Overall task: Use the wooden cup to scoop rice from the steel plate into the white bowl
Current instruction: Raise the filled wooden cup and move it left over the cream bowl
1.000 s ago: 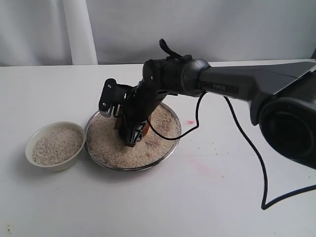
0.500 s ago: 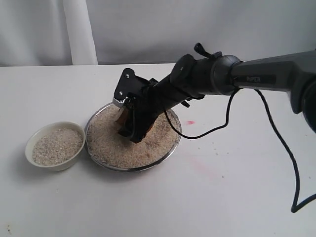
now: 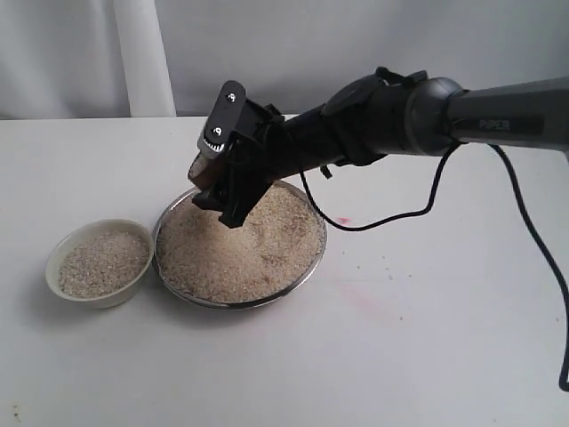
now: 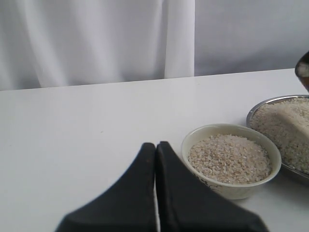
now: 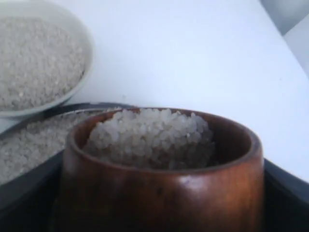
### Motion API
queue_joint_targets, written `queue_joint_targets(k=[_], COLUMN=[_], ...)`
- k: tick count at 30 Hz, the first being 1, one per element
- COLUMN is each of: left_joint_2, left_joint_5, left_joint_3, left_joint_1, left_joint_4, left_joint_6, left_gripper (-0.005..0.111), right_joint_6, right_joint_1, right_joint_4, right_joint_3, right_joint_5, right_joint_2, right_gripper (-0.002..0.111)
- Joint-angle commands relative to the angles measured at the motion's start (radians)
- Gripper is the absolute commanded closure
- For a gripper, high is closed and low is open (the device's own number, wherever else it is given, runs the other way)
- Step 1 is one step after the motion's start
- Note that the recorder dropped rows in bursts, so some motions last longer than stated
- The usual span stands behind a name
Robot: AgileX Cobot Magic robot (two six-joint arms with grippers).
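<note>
Wooden cup (image 5: 161, 193): held above the far edge of the steel plate (image 3: 313, 262), clear of the heap and roughly level.
Rice (image 5: 152, 135): mounded to the cup's brim.
Right gripper (image 3: 222, 182): jaws clamped around the cup.
Spill risk: with the cup this full, a jerk or tilt on the way over would likely shed grains onto the table.
White bowl (image 3: 62, 249): just beside the plate and already well filled, so a fast tip could overflow it or miss the rim.
Left gripper (image 4: 155, 145): jaws pressed together on nothing, parked near the bowl.
Table (image 3: 400, 356): plain white, with a faint pink stain (image 3: 342, 220) beside the plate.
Room: pale curtain (image 4: 96, 43) behind.
</note>
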Motion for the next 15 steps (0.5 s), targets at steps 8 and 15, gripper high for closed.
queue_joint_targets(k=[8,15], left_joint_2=[0.000,0.000], left_joint_5=[-0.011,-0.011], left_joint_3=[0.002,0.002], left_joint_1=[-0.003,-0.003], left_joint_4=[-0.008,-0.008], left_joint_6=[-0.005,-0.005], left_gripper=[0.107,0.107], right_joint_6=[-0.018,-0.052], right_joint_1=[0.006,0.096], right_joint_4=[0.041,0.038], right_joint_3=[-0.003,-0.003], right_joint_5=[0.015,-0.134], right_joint_2=[-0.098,-0.098], right_gripper=[0.108,0.108])
